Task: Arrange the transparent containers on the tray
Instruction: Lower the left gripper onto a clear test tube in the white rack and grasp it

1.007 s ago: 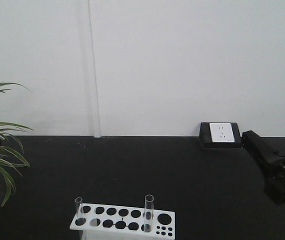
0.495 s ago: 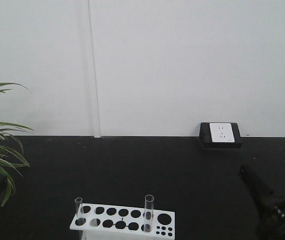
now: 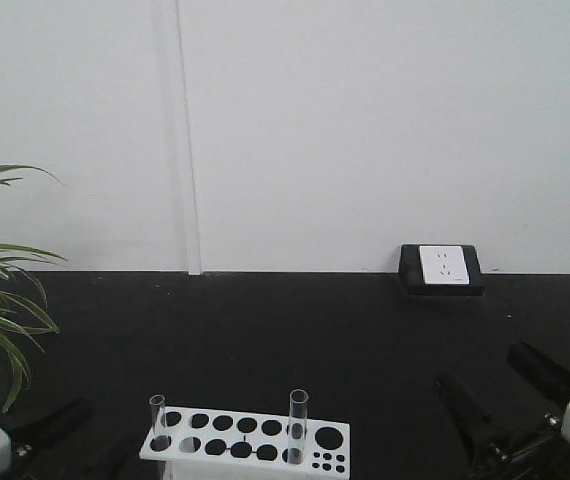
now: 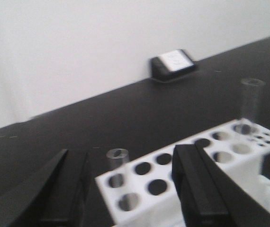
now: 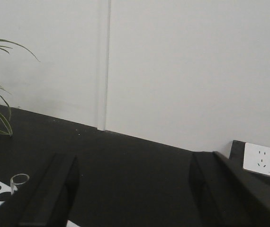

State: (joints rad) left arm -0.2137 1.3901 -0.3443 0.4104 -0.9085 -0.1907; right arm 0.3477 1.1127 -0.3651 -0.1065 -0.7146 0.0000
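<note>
Your left gripper [image 4: 125, 161] is spread wide and holds nothing. Its wrist view is blurred, and both dark fingers [image 4: 64, 189] run off the bottom edge. Through the gap between them you see one test tube [image 4: 117, 163] standing upright in the near corner hole of the white rack [image 4: 137, 208]. The front view shows that tube [image 3: 157, 415] apart from the left gripper [image 3: 85, 440], just off to its right. A second test tube [image 4: 251, 101] stands further ahead and to the right of this gripper, at the other end of the rack [image 3: 245, 440], whose lower part is cut off in both views.

Your right gripper [image 5: 135, 179] is also wide apart and empty, with its fingers [image 5: 59, 189] cropped at the bottom. Only the rim of a tube [image 5: 19, 182] shows, low and outside its left finger. In the front view the right gripper [image 3: 500, 385] sits low over the black table [image 3: 285, 330], well to the right of the second tube [image 3: 298, 420]
</note>
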